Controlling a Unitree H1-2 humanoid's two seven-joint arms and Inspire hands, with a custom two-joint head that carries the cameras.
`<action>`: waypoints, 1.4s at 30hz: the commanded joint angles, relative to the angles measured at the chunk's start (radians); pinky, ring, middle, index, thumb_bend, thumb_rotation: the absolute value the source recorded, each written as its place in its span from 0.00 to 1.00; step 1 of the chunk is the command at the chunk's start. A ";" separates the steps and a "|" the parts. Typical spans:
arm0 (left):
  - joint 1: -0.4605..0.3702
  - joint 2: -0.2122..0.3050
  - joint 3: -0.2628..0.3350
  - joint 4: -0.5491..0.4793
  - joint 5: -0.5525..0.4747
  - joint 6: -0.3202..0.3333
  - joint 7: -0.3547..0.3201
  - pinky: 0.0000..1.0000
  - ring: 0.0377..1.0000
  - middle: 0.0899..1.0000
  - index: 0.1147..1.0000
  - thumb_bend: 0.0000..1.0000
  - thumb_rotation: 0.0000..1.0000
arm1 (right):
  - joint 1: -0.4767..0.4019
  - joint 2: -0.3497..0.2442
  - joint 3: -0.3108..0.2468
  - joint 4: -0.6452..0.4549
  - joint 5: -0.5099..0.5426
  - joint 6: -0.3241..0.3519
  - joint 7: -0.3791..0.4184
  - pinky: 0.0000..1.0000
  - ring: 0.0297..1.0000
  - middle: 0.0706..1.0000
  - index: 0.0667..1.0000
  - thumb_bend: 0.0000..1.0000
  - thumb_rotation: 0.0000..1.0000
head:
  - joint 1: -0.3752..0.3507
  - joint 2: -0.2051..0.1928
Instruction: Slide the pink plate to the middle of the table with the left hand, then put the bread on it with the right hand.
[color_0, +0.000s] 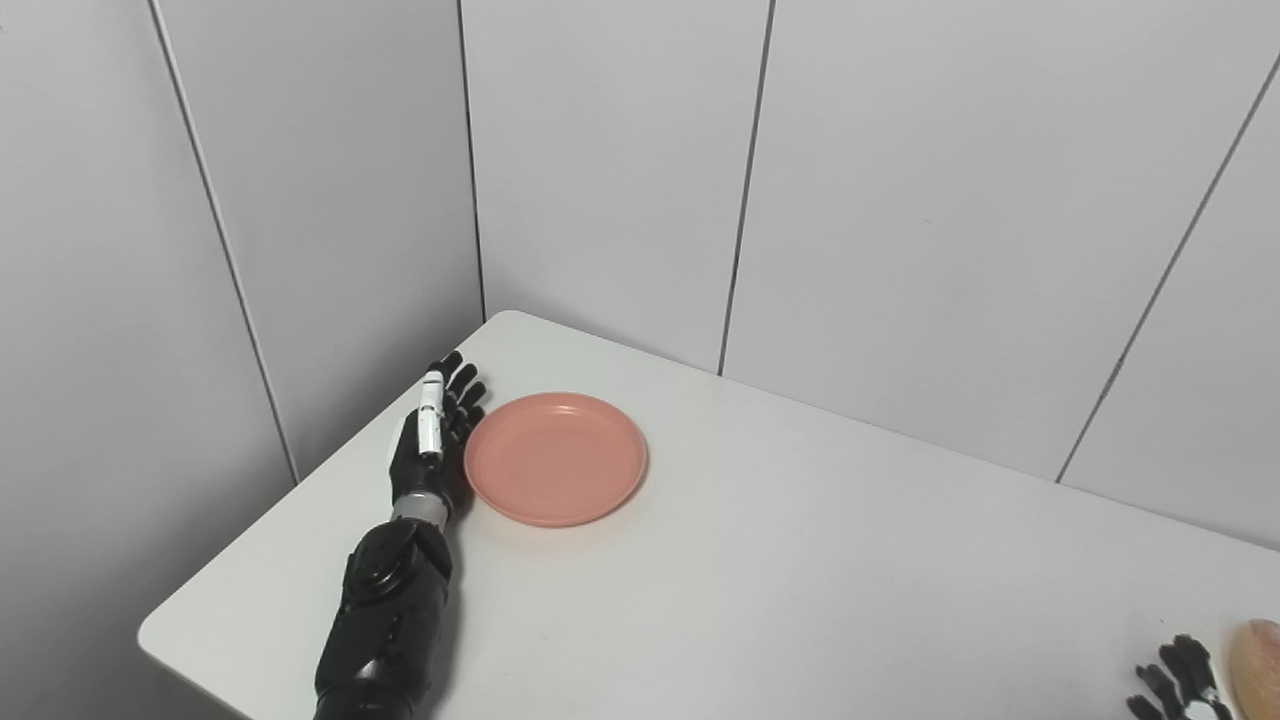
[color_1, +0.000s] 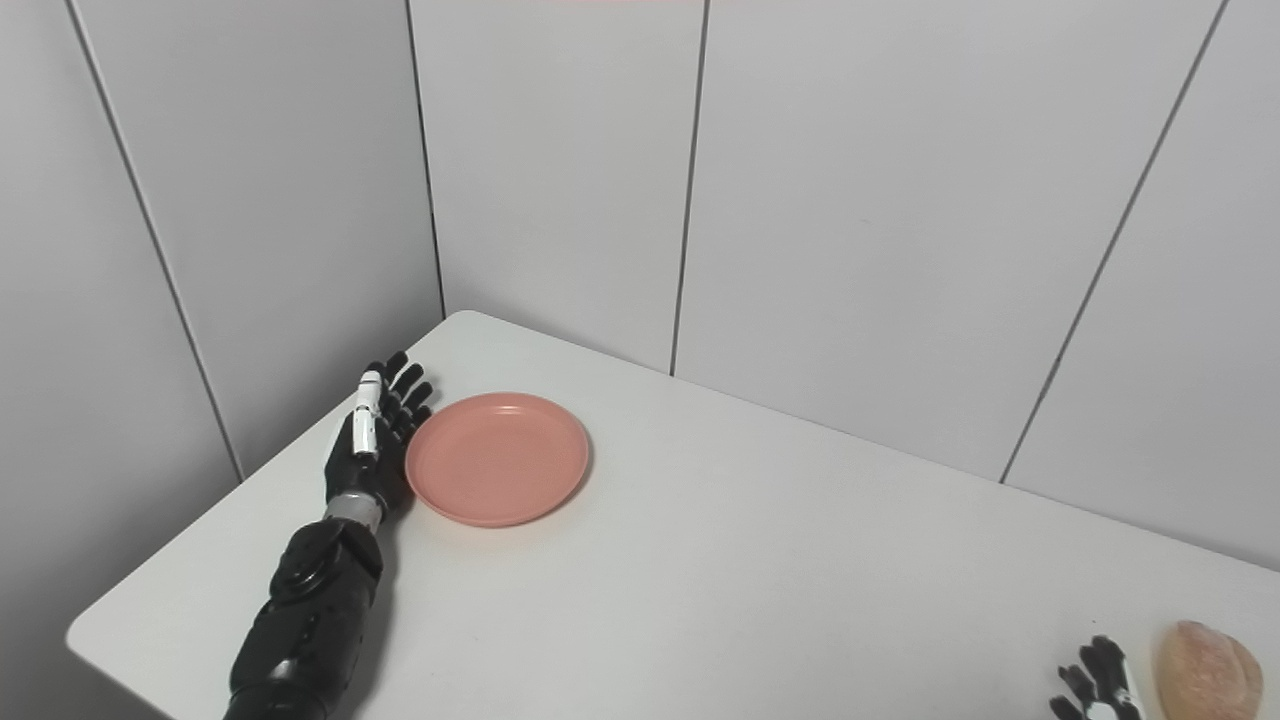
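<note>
The pink plate (color_0: 555, 457) lies flat and holds nothing, toward the table's left side. My left hand (color_0: 432, 435) stands open with its fingers straight, resting against the plate's left rim. The bread (color_1: 1208, 668), a tan oval loaf, sits at the table's near right corner. My right hand (color_1: 1095, 685) shows only its fingertips at the bottom edge, just left of the bread and apart from it, fingers spread.
The white table (color_0: 780, 580) has rounded corners and its left edge runs just left of my left forearm. Grey panelled walls (color_0: 900, 200) stand close along the table's back and left sides.
</note>
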 joint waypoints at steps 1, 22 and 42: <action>-0.016 -0.003 -0.013 0.003 -0.017 0.042 -0.030 0.99 0.97 0.97 0.95 0.26 1.00 | 0.037 0.010 0.005 0.017 0.010 -0.004 0.002 0.93 0.95 0.97 0.96 0.36 1.00 | -0.007 0.003; -0.048 -0.014 -0.074 0.075 -0.030 0.100 -0.131 0.93 0.90 0.90 0.88 0.34 1.00 | 0.056 0.018 0.018 -0.050 -0.043 0.017 -0.021 0.97 0.97 0.99 0.98 0.25 1.00 | -0.086 0.044; -0.039 -0.107 -0.147 -0.005 -0.029 0.168 -0.128 0.90 0.89 0.89 0.87 0.35 1.00 | 0.066 0.034 0.039 -0.098 -0.077 0.027 -0.038 0.93 0.95 0.96 0.96 0.21 1.00 | -0.206 0.082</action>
